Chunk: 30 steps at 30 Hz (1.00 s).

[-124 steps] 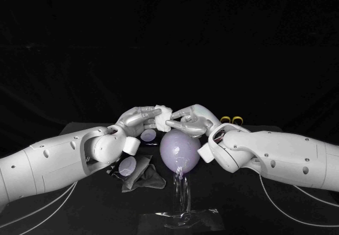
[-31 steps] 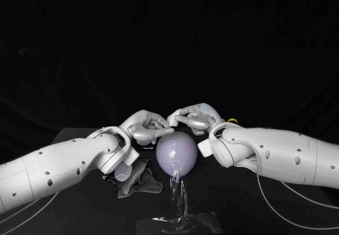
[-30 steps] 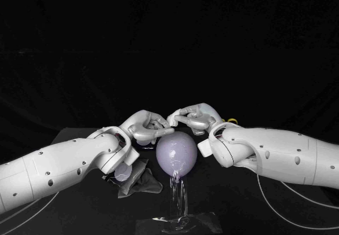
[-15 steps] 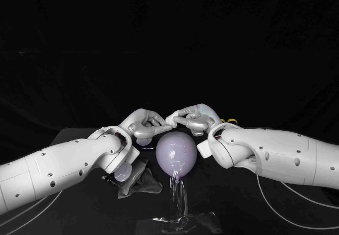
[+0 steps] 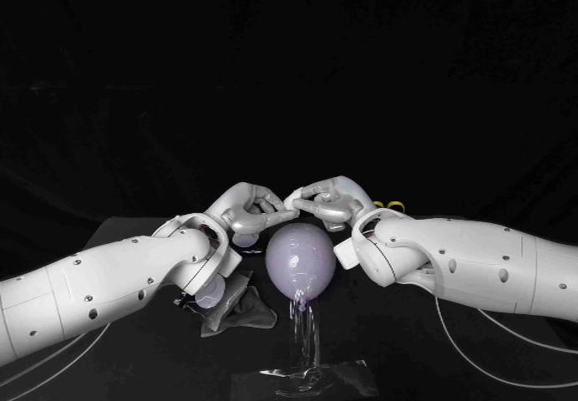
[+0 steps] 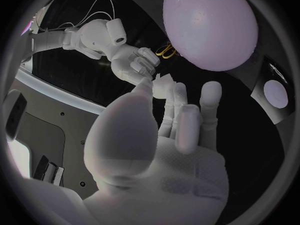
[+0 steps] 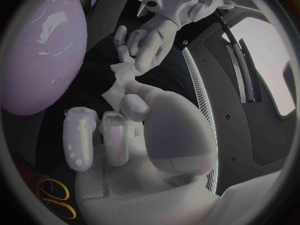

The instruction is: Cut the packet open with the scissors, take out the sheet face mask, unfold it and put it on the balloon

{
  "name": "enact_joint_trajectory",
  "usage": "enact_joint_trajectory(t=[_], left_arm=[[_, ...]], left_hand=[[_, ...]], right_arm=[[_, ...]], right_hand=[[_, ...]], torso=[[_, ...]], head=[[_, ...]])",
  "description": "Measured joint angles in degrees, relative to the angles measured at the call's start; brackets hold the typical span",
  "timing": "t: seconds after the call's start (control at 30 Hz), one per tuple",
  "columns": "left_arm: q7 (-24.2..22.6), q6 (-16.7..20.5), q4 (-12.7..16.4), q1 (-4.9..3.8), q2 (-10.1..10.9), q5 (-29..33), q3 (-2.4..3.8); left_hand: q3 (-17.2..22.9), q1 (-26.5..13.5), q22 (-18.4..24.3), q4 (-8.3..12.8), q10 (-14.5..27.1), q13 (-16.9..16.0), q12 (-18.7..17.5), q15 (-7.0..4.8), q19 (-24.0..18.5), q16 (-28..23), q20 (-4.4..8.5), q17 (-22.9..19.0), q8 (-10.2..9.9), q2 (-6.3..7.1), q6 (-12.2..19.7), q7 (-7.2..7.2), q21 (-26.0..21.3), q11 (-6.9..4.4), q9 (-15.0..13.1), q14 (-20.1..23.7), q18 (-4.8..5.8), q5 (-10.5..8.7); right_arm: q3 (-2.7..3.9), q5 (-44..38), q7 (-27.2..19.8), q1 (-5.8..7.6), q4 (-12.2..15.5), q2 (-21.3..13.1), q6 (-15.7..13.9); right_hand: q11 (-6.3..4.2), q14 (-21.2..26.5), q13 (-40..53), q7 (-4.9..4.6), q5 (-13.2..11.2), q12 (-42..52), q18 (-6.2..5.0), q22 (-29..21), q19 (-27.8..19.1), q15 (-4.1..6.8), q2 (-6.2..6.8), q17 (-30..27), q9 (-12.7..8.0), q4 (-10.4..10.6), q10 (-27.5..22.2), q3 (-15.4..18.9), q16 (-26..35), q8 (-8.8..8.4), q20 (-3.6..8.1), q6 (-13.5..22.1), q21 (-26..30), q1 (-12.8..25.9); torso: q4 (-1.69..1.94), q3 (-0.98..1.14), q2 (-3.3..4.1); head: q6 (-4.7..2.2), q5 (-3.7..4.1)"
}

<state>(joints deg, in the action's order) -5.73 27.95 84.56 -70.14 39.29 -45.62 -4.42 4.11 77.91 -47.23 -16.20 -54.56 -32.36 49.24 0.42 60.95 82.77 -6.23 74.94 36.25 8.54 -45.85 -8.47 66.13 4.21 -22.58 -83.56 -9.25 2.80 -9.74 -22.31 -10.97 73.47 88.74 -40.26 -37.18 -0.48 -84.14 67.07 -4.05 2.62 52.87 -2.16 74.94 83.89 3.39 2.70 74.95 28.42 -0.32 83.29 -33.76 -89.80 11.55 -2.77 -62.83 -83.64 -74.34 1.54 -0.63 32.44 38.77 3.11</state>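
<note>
A lilac balloon stands upright on a clear stand at the table's middle. Just above its top my left hand and right hand meet fingertip to fingertip. Between them is the white sheet mask, still a small crumpled wad. The left hand's fingertips pinch one side of it. The right hand pinches the mask between thumb and finger on the other side. The balloon swells close beside both hands. The cut dark packet lies left of the balloon, under my left forearm.
The yellow-handled scissors lie on the table behind my right wrist, and their handles lie near that hand's heel. A pale round patch sits on the packet. Both forearms flank the balloon closely.
Both hands have sunk slightly toward the balloon's top, still joined on the mask. The left forearm has swung in a little. Four seconds ago the mask stood out as a larger white wad.
</note>
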Motion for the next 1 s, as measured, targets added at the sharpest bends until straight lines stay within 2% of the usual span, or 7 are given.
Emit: enact_joint_trajectory(t=[0.33,0.47,0.67,0.83,0.87,0.93,1.0], left_arm=[[-0.03,-0.07,0.2,0.0,-0.3,-0.55,0.01],[-0.03,-0.07,0.14,-0.01,-0.37,-0.61,0.01],[0.01,-0.06,-0.01,-0.01,-0.38,-0.58,0.01],[0.11,-0.06,-0.03,-0.01,-0.38,-0.46,0.02],[0.13,-0.06,-0.03,-0.02,-0.39,-0.44,0.02],[0.15,-0.08,0.01,-0.03,-0.39,-0.38,0.04],[0.16,-0.12,0.07,-0.03,-0.38,-0.32,0.04]], left_hand=[[-0.15,0.37,-0.73,-0.16,0.0,-0.04,0.24,0.0,0.08,0.16,0.08,0.0,0.0,-0.26,-0.25,0.25,0.4,0.0,0.0,0.0,0.01,0.0],[0.05,2.12,-1.57,-0.17,-0.12,-0.03,0.24,-0.21,0.6,0.6,0.18,0.0,0.0,-2.01,-0.53,0.53,1.07,-0.12,0.31,-0.2,0.01,0.0],[3.87,6.62,-2.52,0.49,-0.02,0.61,-0.17,-0.43,0.96,0.6,0.54,0.0,0.0,-5.18,-1.1,1.1,1.9,-0.66,1.19,-0.42,0.02,0.0],[11.82,11.68,-4.0,1.45,-0.02,1.9,-1.9,-1.13,1.53,0.92,1.12,0.0,-0.57,-5.95,-1.68,1.81,3.34,-1.26,2.24,-0.5,0.19,-0.03],[15.77,12.42,-4.36,1.67,-0.15,2.37,-2.5,-1.13,1.53,0.92,1.12,0.0,-0.77,-5.18,-1.79,1.68,3.75,-1.38,2.44,-0.5,0.88,-0.16],[22.28,11.91,-4.92,2.16,-0.64,2.93,-2.98,-1.13,1.53,0.92,1.12,0.0,-0.7,-3.8,-1.97,1.48,4.36,-1.16,2.49,-0.5,0.88,-0.13],[29.88,9.57,-5.52,3.43,-1.4,3.17,-2.98,-1.14,1.53,0.92,1.12,0.0,0.22,-1.44,-2.04,1.39,5.1,-0.92,2.49,-0.5,0.88,0.3]], right_arm=[[-0.03,-0.18,0.17,0.0,0.03,0.19,0.0],[-0.04,-0.21,0.22,0.0,0.3,0.19,0.0],[-0.05,-0.25,0.26,0.0,0.7,0.14,0.01],[-0.07,-0.28,0.31,0.0,0.89,0.1,0.02],[-0.07,-0.28,0.32,-0.01,0.89,0.1,0.03],[-0.09,-0.29,0.35,-0.03,0.9,0.09,0.03],[-0.1,-0.31,0.38,-0.03,0.88,0.09,0.04]], right_hand=[[-0.13,0.01,-0.05,0.06,-0.11,0.0,0.01,0.0,-0.01,-0.01,0.0,-0.05,0.0,-0.01,0.13,0.0,0.03,0.01,-0.01,0.12,0.0,0.0],[-0.13,0.01,-0.06,0.01,-0.12,0.0,0.02,-0.01,-0.02,-0.01,0.0,-0.05,0.0,-0.01,0.13,0.0,0.04,0.24,-0.01,0.2,0.0,0.0],[-0.12,0.16,-0.04,-0.08,-0.2,0.0,0.02,-0.04,-0.02,0.13,0.01,-0.04,0.0,0.0,0.12,0.0,0.12,0.34,-0.01,0.06,0.0,0.01],[-0.12,0.23,0.11,-0.08,0.04,-0.01,0.02,-0.04,-0.03,0.19,0.01,0.0,0.0,0.0,0.12,0.01,0.05,0.34,-0.02,0.04,0.01,0.01],[-0.12,0.23,0.11,-0.08,0.04,-0.01,0.02,-0.03,-0.03,0.19,0.01,0.0,0.0,0.0,0.12,0.01,0.0,0.34,-0.02,0.04,0.01,0.01],[-0.12,0.23,0.11,-0.07,0.04,-0.01,0.02,-0.03,-0.03,0.19,0.01,0.0,0.0,0.0,0.12,0.01,0.0,0.34,-0.02,0.04,0.01,0.01],[-0.12,0.23,0.11,-0.06,0.04,-0.01,0.03,-0.01,-0.04,0.19,0.01,0.0,0.0,0.0,0.12,0.01,0.0,0.34,-0.02,0.03,0.01,0.01]], torso=[[-0.02,0.02,-0.01],[-0.02,0.01,0.0],[-0.02,0.0,0.0],[0.0,0.0,0.0],[0.0,0.0,0.0],[0.0,0.01,0.0],[0.0,-0.01,0.0]], head=[[-0.07,-0.04],[-0.09,-0.06],[-0.1,-0.08],[-0.11,-0.08],[-0.11,-0.08],[-0.12,-0.12],[-0.13,-0.14]])
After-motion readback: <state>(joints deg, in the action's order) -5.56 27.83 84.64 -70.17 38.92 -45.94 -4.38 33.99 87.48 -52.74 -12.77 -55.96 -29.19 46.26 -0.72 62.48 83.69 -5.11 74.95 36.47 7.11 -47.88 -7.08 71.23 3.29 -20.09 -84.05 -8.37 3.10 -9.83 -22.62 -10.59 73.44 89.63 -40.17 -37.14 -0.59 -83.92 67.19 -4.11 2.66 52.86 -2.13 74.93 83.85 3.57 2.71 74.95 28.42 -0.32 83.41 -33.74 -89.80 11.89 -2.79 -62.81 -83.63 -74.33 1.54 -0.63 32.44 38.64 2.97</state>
